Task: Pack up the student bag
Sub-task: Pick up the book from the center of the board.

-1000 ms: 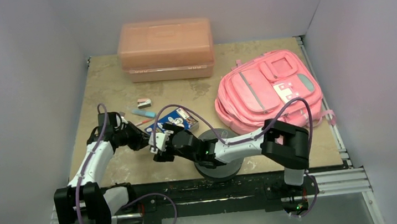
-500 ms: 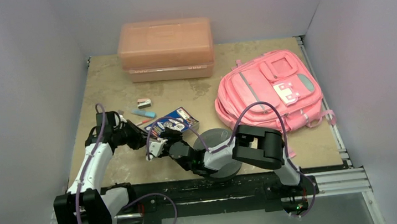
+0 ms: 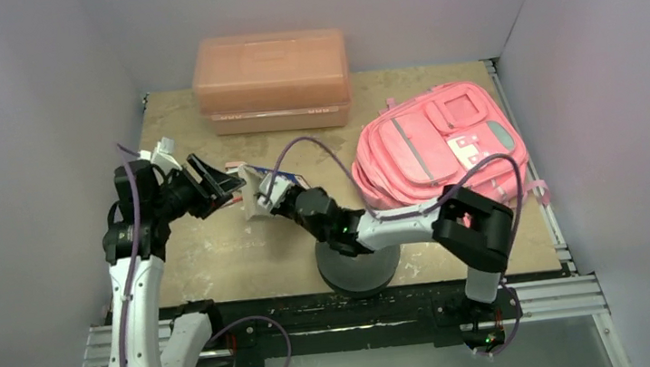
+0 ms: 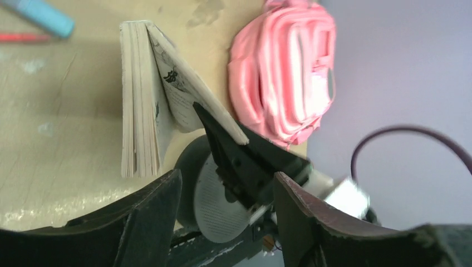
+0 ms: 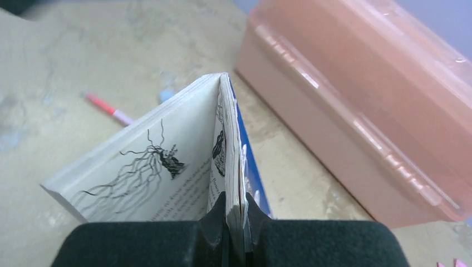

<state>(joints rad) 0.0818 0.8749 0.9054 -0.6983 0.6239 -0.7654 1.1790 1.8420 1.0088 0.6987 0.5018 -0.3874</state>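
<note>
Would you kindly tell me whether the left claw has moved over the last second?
Yes. The left claw has moved away from the near edge, toward the salmon plastic box at the back.

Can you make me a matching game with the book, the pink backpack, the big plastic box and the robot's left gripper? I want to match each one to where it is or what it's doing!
Things:
1. book
2. student bag
3. plastic box
4. left gripper

Matches:
A. against the back wall
B. open, holding nothing
C. lying on the right side of the table
D. pinched by the right gripper, pages fanned open

Pairs: 1-D, 2-C, 3-A, 4-B
</note>
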